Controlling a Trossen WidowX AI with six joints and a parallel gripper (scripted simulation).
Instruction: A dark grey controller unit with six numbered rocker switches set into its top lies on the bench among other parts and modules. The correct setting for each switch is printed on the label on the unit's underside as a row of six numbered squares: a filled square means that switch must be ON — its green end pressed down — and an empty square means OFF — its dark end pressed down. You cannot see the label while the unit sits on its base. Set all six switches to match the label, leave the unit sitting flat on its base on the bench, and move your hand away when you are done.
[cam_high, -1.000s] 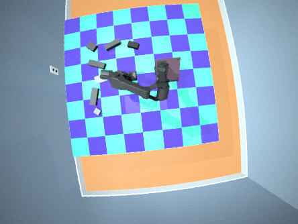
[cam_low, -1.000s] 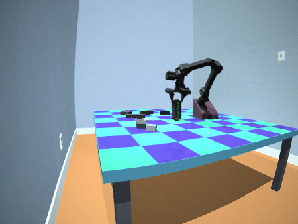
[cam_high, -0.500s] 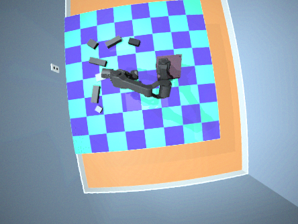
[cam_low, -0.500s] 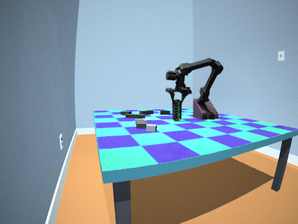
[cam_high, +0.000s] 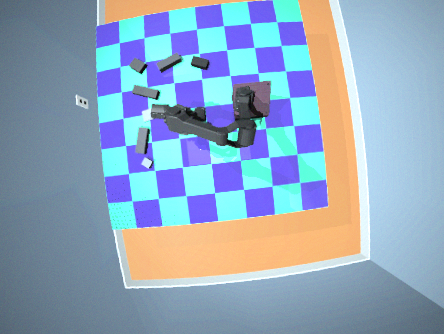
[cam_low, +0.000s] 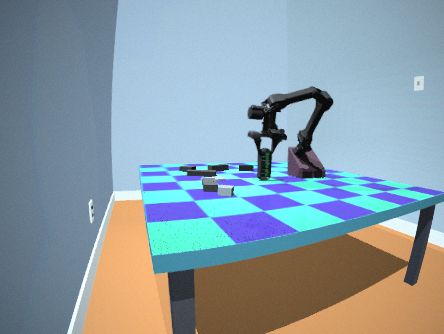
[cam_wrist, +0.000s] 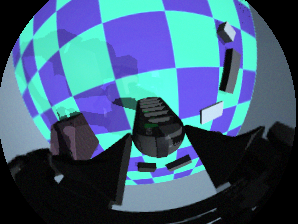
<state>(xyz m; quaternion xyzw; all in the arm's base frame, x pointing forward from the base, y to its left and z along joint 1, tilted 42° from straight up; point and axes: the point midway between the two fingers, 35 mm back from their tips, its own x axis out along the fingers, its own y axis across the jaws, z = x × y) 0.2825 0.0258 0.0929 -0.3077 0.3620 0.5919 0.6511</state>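
The dark grey controller unit (cam_low: 269, 167) (cam_wrist: 159, 136) stands on end, its long side upright, with its lower end at or just above the bench; I cannot tell if it touches. Its row of rocker switches shows in the wrist view as grey bars with a little green. In the exterior view, green shows along one side. The switch settings are too small to read surely, and no label shows. My gripper (cam_low: 266, 149) (cam_wrist: 158, 132) points down and is shut on the unit's upper end, a finger on each side. In the top view the arm hides most of the unit.
Several dark blocks (cam_high: 169, 62) (cam_low: 201, 173) (cam_wrist: 230, 71) lie beyond the gripper and to its sides. A small white block (cam_high: 146, 162) (cam_low: 225, 190) (cam_wrist: 226, 32) and a flat white piece (cam_high: 146, 115) (cam_wrist: 211, 112) lie near them. The arm's base stands on a mauve mount (cam_high: 262, 100) (cam_low: 295, 162) (cam_wrist: 75, 140).
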